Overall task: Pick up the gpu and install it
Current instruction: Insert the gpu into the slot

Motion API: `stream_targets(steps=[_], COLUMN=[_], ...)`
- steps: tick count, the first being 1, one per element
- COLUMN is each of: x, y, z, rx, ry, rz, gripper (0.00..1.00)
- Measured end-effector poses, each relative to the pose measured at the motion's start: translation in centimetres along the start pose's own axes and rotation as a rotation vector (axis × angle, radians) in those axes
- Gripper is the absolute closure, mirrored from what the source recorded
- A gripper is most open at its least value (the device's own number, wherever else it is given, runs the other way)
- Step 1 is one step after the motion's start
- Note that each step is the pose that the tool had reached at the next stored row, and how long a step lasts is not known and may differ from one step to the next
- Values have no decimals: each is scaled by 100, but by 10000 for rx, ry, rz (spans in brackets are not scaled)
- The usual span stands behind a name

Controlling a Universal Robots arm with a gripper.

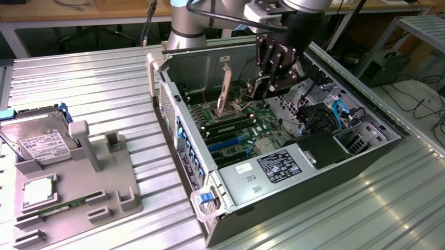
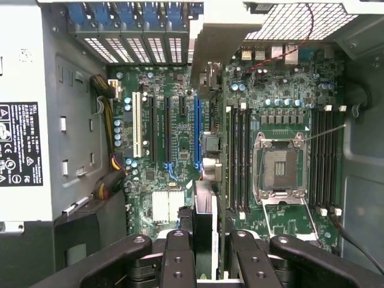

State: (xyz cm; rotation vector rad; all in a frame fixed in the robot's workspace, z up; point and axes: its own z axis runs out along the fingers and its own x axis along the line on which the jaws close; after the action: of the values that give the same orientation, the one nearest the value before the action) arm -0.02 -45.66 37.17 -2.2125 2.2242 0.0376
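Edgewise, gpu (image 2: pixel 204 216) clamped between hand (image 2: pixel 204 264) fingers

Ribbed shiny metal table (image 1: pixel 104 83); matt grey plastic holder (image 1: pixel 76 192).

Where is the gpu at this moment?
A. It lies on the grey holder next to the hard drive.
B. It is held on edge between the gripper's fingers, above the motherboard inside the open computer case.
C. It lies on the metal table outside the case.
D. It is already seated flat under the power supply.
B: the gpu stands on edge in the gripper, over the motherboard inside the open case.
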Motion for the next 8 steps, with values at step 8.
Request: stream_targets(steps=[8], x=[1], y=[-1], z=[36], rx=[0], ry=[0], rz=[0], gripper=[72])
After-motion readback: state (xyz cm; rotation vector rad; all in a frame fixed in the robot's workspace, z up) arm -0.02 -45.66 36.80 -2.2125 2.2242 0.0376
